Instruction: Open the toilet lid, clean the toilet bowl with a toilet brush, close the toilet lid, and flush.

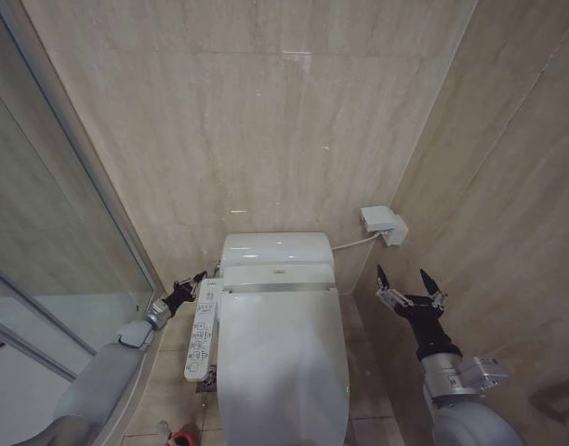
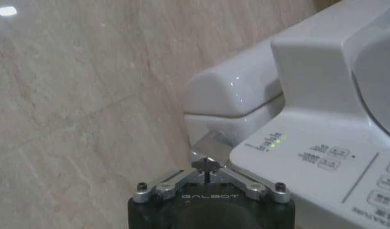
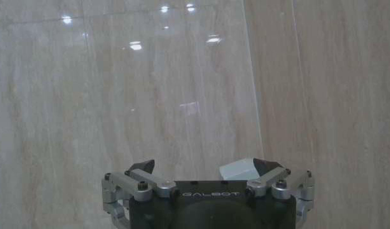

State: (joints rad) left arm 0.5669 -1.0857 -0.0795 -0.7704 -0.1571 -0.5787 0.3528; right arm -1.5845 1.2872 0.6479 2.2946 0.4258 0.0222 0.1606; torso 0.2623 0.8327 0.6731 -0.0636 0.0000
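Left gripper (image 2: 206, 168), fingers pressed together, sits beside the long white button panel (image 1: 203, 330); glossy white oval toilet lid (image 1: 283, 362) down; right gripper (image 1: 409, 282) spread beside it.

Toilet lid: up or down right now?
Down. In the head view the toilet lid lies flat over the bowl as one unbroken glossy surface, front to hinge; no seat ring or water shows.

Grey, rounded arm shells taper to silver wrist cuffs; the left gripper (image 1: 193, 282) and right gripper (image 1: 407, 280) have black fingers, silver screwed linkages, white GALBOT lettering.
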